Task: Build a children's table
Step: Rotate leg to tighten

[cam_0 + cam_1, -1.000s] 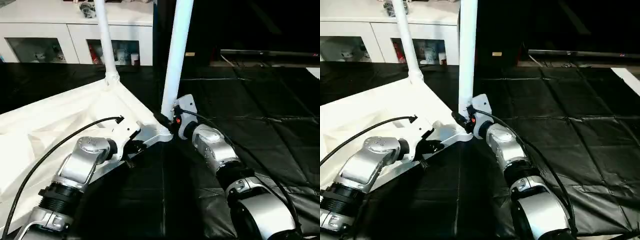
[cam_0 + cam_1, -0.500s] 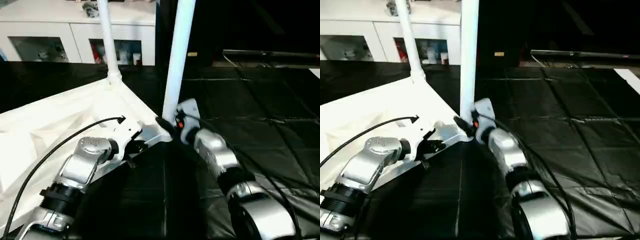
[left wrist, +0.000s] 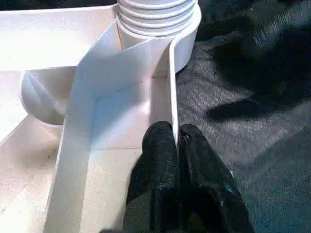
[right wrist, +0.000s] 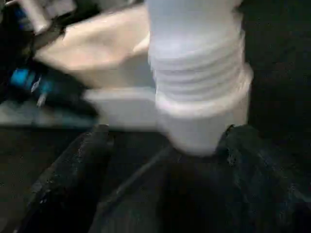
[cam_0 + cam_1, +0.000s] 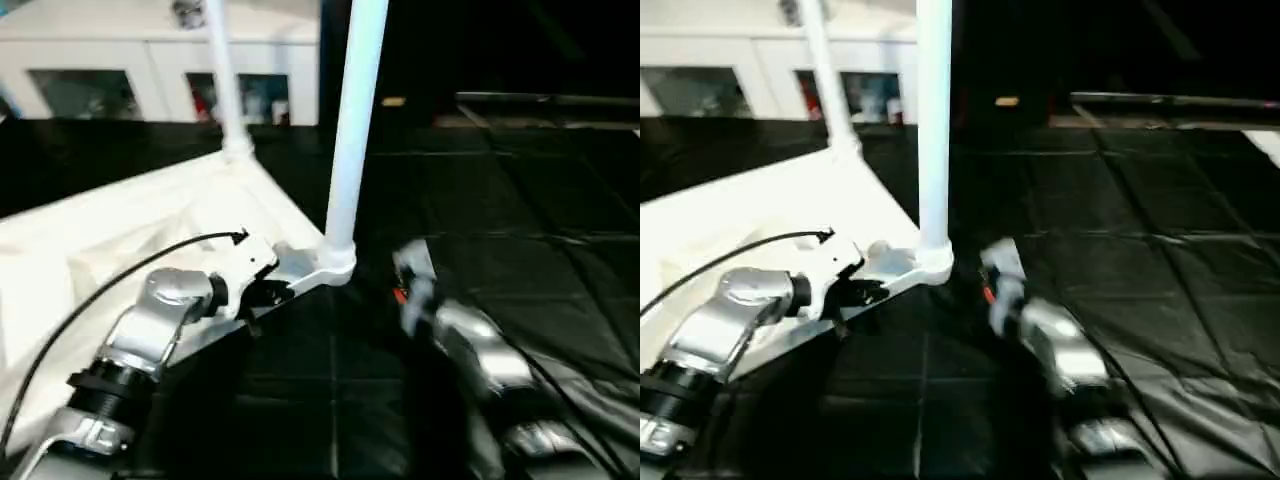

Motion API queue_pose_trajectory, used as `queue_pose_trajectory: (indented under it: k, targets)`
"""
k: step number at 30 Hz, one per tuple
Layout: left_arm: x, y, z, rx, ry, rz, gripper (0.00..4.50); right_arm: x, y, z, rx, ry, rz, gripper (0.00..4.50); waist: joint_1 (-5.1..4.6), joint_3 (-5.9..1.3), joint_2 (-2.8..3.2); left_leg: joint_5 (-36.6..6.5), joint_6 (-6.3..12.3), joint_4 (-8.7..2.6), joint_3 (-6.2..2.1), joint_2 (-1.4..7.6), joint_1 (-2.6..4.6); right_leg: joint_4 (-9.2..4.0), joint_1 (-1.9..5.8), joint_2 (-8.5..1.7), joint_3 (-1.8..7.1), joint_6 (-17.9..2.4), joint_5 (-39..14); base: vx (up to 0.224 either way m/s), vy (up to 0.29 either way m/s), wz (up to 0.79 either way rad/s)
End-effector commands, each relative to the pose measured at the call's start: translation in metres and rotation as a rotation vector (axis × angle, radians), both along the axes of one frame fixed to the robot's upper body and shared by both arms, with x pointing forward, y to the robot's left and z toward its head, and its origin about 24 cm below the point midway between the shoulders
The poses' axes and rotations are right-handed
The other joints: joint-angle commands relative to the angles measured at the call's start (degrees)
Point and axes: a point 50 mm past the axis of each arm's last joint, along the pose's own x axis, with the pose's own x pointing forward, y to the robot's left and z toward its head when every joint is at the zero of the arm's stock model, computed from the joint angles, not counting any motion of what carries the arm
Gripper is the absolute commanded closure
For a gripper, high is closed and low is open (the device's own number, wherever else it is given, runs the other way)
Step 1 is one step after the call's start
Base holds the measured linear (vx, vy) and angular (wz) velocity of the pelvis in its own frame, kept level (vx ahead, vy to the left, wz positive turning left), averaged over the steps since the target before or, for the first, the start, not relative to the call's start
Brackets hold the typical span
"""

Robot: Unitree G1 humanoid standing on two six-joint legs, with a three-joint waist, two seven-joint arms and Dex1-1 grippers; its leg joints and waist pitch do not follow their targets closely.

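Note:
The children's table lies upside down on the black mat, its white top [image 5: 120, 230] showing the ribbed underside. One white leg [image 5: 352, 130] stands upright in the near corner socket [image 5: 338, 262], and another leg [image 5: 226, 90] stands in the far corner. My left gripper [image 3: 175, 138] is shut on the top's thin rim wall just left of the near socket. My right gripper [image 4: 165, 141] is open, its fingers [image 4: 92, 145] spread wide on either side of the near leg's ribbed base [image 4: 197, 73], a short way back from it. My right arm [image 5: 470, 350] reaches in from the right.
A white cabinet [image 5: 150, 80] with glass doors stands along the back. The black mat [image 5: 520, 200] stretches to the right of the table. A black cable [image 5: 100, 300] arcs over my left forearm.
My right gripper has opened, let go of the near leg's base and drawn back to the right. The leg stays upright. My left gripper keeps its hold on the rim.

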Motion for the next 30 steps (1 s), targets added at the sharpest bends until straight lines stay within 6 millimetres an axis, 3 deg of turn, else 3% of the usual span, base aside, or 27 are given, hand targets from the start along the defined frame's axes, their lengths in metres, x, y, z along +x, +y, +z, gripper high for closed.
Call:
queue_pose_trajectory:
  k: [1,3,9,12,15,20,25,30]
  targets:
    - [-0.004,-0.004,0.004,-0.006,-0.02,-0.11,4.5,-0.003,0.0,0.01,-0.012,-0.045,0.108,0.52,0.57,-4.08,0.48,1.3,8.02,-2.32,-1.32,3.72,-0.4,-2.65,3.95,-5.37,3.54,-14.9,8.0,0.0,0.0,0.0]
    - [-0.007,-0.001,0.003,0.006,-0.01,-0.161,4.5,-0.005,-0.005,0.011,-0.058,-0.083,0.158,0.52,1.12,-4.0,0.56,1.0,9.22,-2.11,-1.18,3.89,-0.41,-2.58,3.63,-5.62,3.27,-15.3,8.9,0.0,0.0,0.0]
    - [-0.014,0.008,0.001,0.028,0.029,-0.268,4.5,0.008,-0.015,0.027,-0.099,-0.149,0.178,0.52,1.6,-3.69,0.6,-3.7,5.67,-2.45,-1.23,4.29,-0.19,-3.08,3.67,-5.9,3.08,-14.7,0.3,0.0,0.0,0.0]
    - [-0.016,0.012,0.0,0.05,0.039,-0.297,4.5,0.011,-0.018,0.034,-0.12,-0.158,0.209,0.52,1.88,-3.54,0.64,-5.4,4.86,-2.49,-1.11,4.38,0.13,-3.32,3.45,-5.91,3.15,-14.5,-1.9,0.0,0.0,0.0]
    - [-0.019,0.015,0.0,0.066,0.052,-0.335,4.5,0.014,-0.022,0.041,-0.145,-0.163,0.237,0.52,2.39,-3.62,0.56,-5.1,4.49,-2.47,-1.07,4.41,0.21,-3.13,3.52,-5.97,3.16,-14.0,-1.3,0.0,0.0,0.0]
    - [-0.021,0.015,0.001,0.067,0.057,-0.386,4.5,0.015,-0.02,0.048,-0.111,-0.173,0.304,0.52,2.4,-3.97,0.3,-2.8,5.03,-2.05,-1.14,4.08,-0.37,-2.64,4.0,-6.04,3.0,-13.9,1.6,0.0,0.0,0.0]
    - [-0.023,0.016,0.001,0.084,0.068,-0.431,4.5,0.012,-0.013,0.048,-0.091,-0.151,0.391,0.52,2.68,-4.07,0.5,-2.3,5.72,-1.93,-1.17,4.28,-0.26,-2.55,3.84,-6.02,2.79,-14.2,2.0,0.0,0.0,0.0]
    - [-0.025,0.015,0.0,0.093,0.077,-0.457,4.5,0.016,-0.008,0.046,-0.104,-0.151,0.392,0.52,2.71,-3.91,0.56,-4.4,4.25,-2.04,-1.17,4.35,-0.14,-2.74,3.72,-6.12,2.84,-14.2,-1.1,0.0,0.0,0.0]
